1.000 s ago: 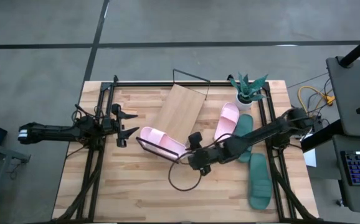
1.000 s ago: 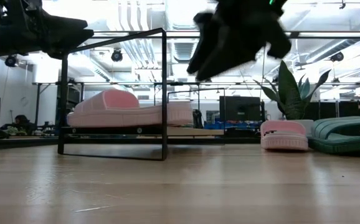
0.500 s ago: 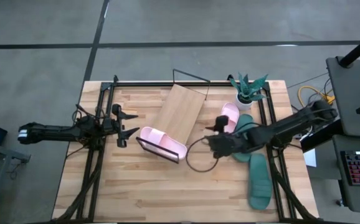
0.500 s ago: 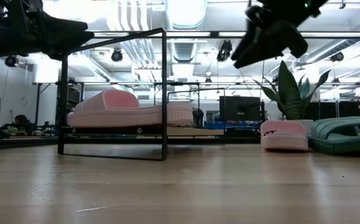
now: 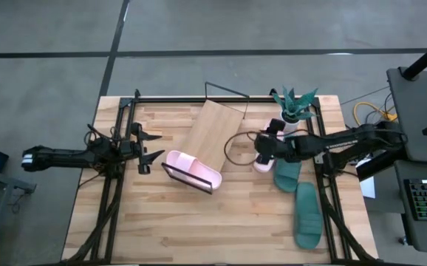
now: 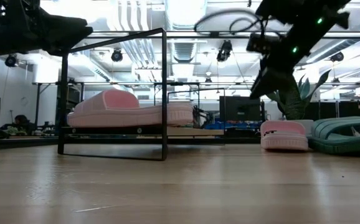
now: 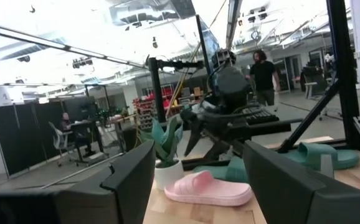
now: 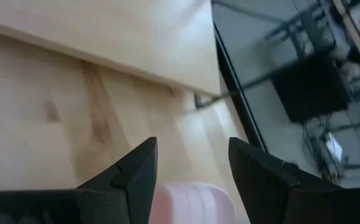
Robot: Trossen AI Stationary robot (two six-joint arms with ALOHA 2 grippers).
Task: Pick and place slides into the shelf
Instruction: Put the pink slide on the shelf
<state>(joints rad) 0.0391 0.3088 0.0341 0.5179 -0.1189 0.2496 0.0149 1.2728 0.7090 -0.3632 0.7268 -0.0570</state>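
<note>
on the shelf (image 5: 215, 127): we count one pink slide (image 5: 192, 169), lying at its near end.
beside the plant (image 5: 295, 104): second pink slide (image 5: 261, 163) on the table (image 5: 162, 229), not yet placed.
teal slides: (image 5: 288, 166) and (image 5: 307, 215), both on the table.
right gripper (image 5: 265, 148): fingers spread, empty, above the second pink slide.
left gripper (image 5: 151, 145): fingers apart, empty, waiting at the table's left edge.
progress: we judge one of four done.

Most of the shelf (image 5: 212, 131) board lay bare beyond one pink slide (image 5: 191, 168); the potted plant (image 5: 295, 108) crowded the right tool (image 5: 261, 151).
</note>
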